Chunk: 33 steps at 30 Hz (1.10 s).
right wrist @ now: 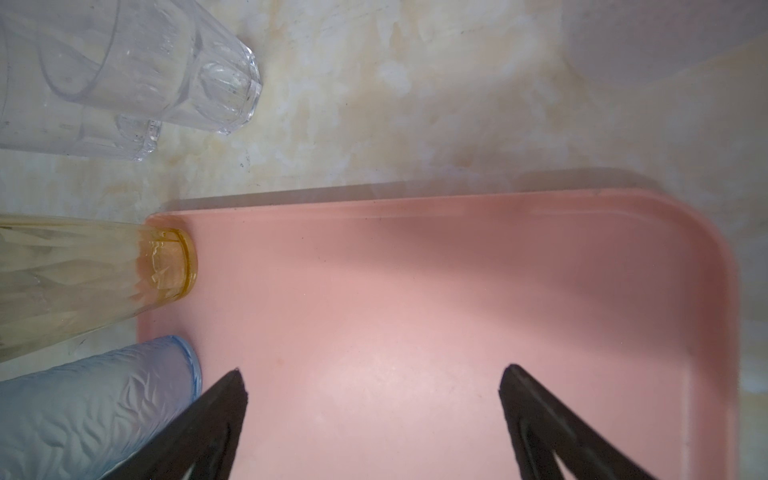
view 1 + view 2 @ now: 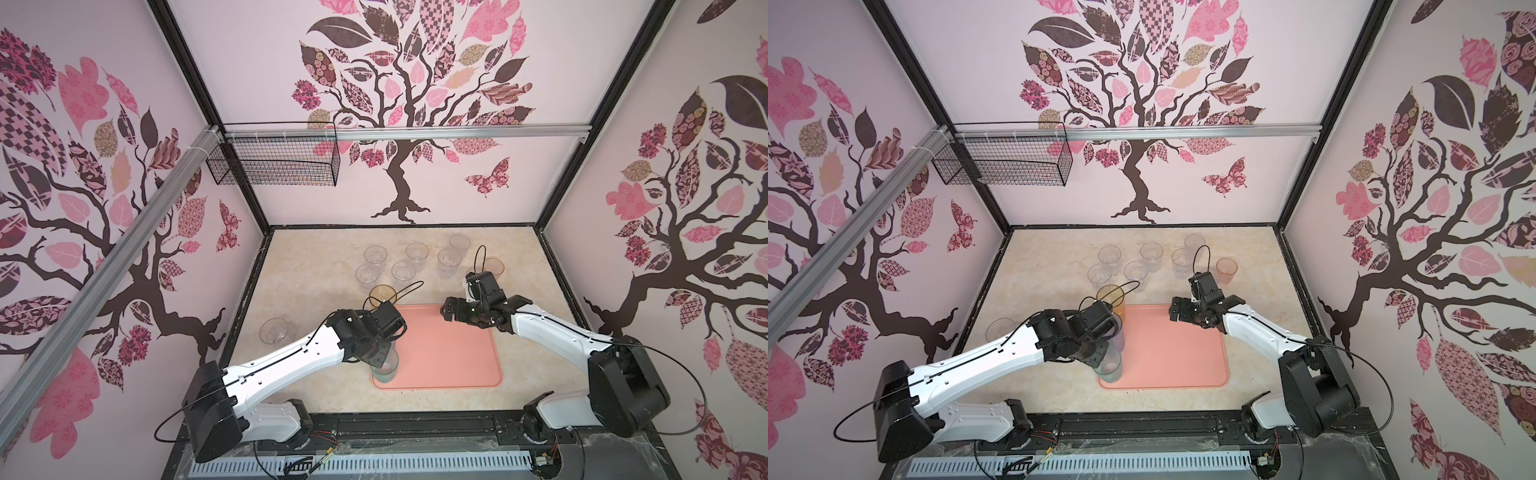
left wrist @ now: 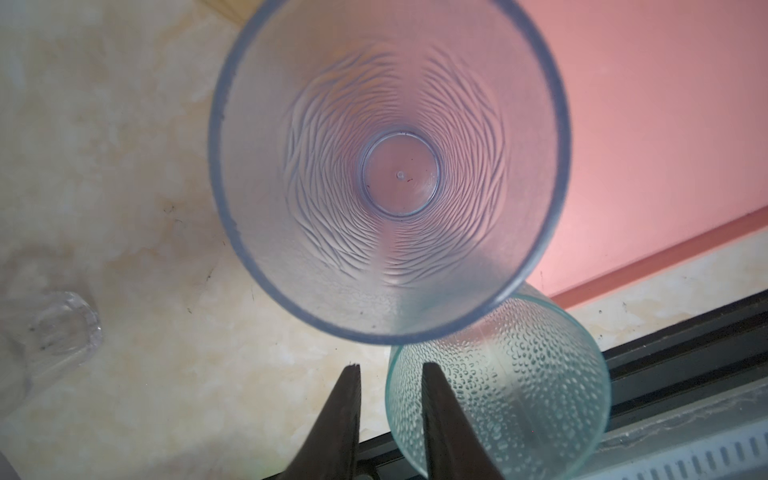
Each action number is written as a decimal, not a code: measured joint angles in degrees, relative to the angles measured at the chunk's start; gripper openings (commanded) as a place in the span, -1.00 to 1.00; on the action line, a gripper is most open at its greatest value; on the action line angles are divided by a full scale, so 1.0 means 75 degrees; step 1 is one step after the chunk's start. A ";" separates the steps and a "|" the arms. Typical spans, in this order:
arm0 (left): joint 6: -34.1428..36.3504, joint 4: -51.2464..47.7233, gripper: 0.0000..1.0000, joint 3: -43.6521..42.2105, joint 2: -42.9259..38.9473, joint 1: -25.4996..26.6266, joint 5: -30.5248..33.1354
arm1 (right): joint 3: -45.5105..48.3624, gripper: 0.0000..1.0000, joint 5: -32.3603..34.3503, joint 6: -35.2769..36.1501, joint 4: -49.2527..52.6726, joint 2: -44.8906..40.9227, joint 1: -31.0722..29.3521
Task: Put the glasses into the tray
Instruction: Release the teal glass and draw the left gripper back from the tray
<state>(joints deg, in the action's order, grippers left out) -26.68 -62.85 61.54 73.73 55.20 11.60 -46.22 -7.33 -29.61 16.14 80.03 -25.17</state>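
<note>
While my left claw (image 3: pixel 390 368) straddles the teal glass (image 3: pixel 519 395) rim, barely open, three glasses (image 1: pixel 166 266) sit in the tray (image 2: pixel 449 353).
My right claw (image 1: pixel 374 372) gapes wide, empty; eight-odd beyond it wait on desk (image 2: pixel 291 291).

Tree-patterned pink walls (image 2: pixel 540 187), marbled beige tabletop (image 2: pixel 299 266)

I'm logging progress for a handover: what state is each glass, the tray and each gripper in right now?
Tray: flat on table.
Amber glass: upright, in tray's far-left corner.
Blue-grey glass: upright, in tray.
Teal glass: upright, tray's near-left corner.
Left gripper: slightly open, jaws astride teal glass's wall.
Right gripper: open, empty, above tray.
Clear glasses: upright on table, outside tray.
Pinkish-orange glass: upright on table, outside tray.
</note>
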 measured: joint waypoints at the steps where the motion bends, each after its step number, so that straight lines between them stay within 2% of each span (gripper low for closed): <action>1: 0.0009 -0.0023 -0.35 0.0067 -0.0055 -0.0015 0.0012 | 0.0000 0.95 0.0003 0.0003 -0.0003 0.0006 0.0000; 9: 0.0344 -0.0143 -0.30 0.0408 -0.0647 -0.0388 0.0035 | -0.0003 0.95 0.0003 0.0003 -0.0015 0.0044 0.0000; 16: 0.0717 -0.0449 -0.28 0.0694 -0.0729 -0.0871 0.0335 | -0.0096 0.97 0.0058 0.0017 0.0073 0.0050 0.0000; 19: 0.0976 -0.0475 -0.25 0.0851 -0.0822 -0.1635 0.0329 | -0.0440 0.98 0.0172 0.0105 0.0332 0.0117 0.0000; 25: 0.1475 0.0041 0.10 0.1081 -0.1116 -0.3474 0.0163 | -0.1641 0.99 0.0437 0.0367 0.0804 0.0341 0.0026; 29: 0.1556 0.0851 0.42 0.1072 -0.1099 -0.4482 0.0015 | -0.2428 0.99 0.0688 0.0530 0.1105 0.0458 0.0070; 33: 0.1393 0.1912 0.50 0.0816 -0.1035 -0.5549 -0.0504 | -0.3031 0.99 0.0839 0.0548 0.1309 0.0600 0.0248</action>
<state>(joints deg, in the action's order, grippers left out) -16.23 -48.51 67.66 65.98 13.58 7.81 -68.95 -1.04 -25.50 25.96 84.53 -23.31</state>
